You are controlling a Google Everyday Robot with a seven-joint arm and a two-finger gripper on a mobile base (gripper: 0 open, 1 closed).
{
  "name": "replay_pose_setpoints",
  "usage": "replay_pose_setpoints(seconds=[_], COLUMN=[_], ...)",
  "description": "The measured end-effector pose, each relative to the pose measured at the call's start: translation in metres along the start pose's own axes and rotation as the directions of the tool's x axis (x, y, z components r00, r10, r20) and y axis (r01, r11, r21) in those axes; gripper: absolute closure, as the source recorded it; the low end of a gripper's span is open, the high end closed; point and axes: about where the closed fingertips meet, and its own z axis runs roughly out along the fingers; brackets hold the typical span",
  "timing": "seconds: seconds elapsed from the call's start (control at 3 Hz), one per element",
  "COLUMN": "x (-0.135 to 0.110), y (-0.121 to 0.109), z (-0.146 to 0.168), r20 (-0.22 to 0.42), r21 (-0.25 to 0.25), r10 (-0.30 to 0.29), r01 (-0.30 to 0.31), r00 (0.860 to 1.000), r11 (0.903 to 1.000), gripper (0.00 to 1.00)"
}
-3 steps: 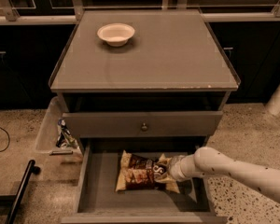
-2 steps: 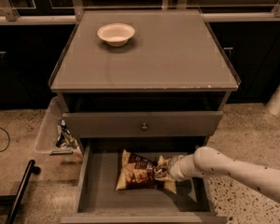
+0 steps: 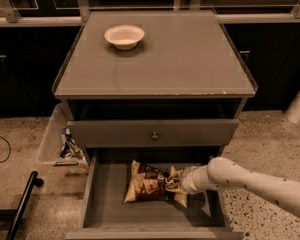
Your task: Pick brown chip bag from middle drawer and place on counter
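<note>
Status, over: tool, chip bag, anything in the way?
Tool in the middle drawer, at the right end of the brown chip bag. Bag lying on the drawer bottom. White bowl on the counter, back left.

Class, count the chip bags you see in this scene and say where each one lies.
1. The brown chip bag lies in the open middle drawer, with the gripper at its right end. Others could be hidden in the knobbed drawer above.
</note>
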Motion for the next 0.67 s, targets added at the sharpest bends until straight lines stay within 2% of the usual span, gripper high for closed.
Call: replay_pose_setpoints(seconds=[0.33,0.67], x=[-0.007,-0.029], y=[0.006,0.003], z=[-0.030,-0.083], r20=[0.022,0.067], r21=[0.001,0.032], r10=[0.023,-0.005], r01=[-0.023,0.003], r00=[0.999,0.998], r11=[0.9997,0.9995], gripper=[1.00,1.00])
